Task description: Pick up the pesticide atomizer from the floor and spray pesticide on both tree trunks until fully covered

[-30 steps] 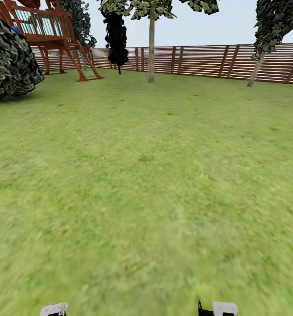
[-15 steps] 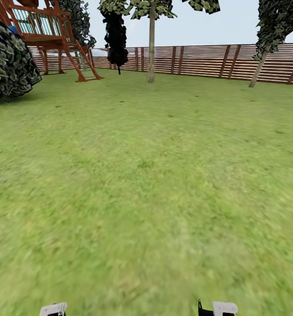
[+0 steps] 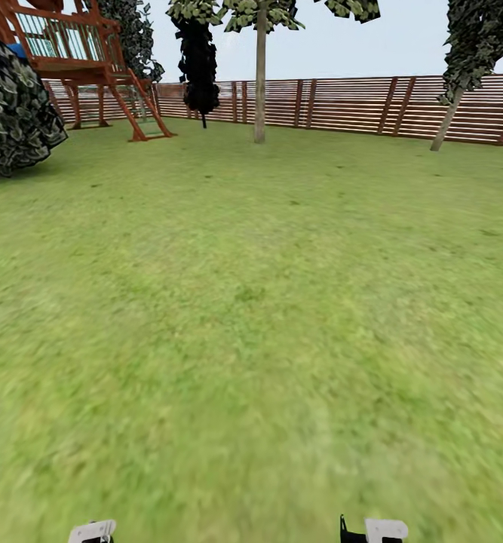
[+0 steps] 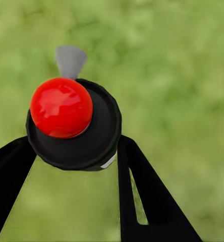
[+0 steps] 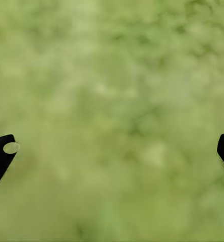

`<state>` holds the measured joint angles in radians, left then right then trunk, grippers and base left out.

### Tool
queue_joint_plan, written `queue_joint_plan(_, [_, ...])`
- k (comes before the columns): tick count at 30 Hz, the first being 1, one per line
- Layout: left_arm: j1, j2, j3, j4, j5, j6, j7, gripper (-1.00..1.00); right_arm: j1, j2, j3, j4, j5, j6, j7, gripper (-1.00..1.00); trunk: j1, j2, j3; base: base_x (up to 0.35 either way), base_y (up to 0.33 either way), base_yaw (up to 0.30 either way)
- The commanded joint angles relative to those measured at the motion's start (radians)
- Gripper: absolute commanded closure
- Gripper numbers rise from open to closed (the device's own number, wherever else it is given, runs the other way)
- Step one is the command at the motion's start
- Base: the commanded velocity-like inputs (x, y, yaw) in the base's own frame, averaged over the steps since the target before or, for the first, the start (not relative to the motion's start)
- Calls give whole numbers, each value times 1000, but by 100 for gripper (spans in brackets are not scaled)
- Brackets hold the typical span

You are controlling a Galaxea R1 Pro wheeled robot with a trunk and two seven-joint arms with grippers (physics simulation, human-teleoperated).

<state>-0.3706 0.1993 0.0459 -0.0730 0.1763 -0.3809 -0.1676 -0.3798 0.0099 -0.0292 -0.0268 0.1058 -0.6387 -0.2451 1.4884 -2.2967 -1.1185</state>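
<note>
Garden: lawn [image 3: 251, 302] stretching to fence [image 3: 357, 105]; tree trunk [image 3: 260, 83] standing before it.
Left gripper [image 4: 74, 151]: jaws closing on atomizer [image 4: 74, 123].
Right gripper [image 5: 112, 151]: jaws gaping, empty.

A wide green lawn [image 3: 251, 317] is bounded by a brown horizontal-slat fence [image 3: 357, 105] under a pale sky [image 3: 402, 45], with a red wooden play structure [image 3: 85, 60] at the far left.
</note>
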Motion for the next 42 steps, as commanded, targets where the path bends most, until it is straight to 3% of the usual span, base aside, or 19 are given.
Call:
queue_joint_plan(1, [-1, -1, 5, 1, 9, -1, -10, 100, -1, 0, -3, 1, 11, -1, -8, -100, 0, 0, -1, 339, 0, 0])
queue_joint_plan(42, [0, 0, 5, 1, 9, -1, -12, 100, 0, 0, -3, 1, 11, -1, -8, -100, 0, 0, -1, 339, 0, 0])
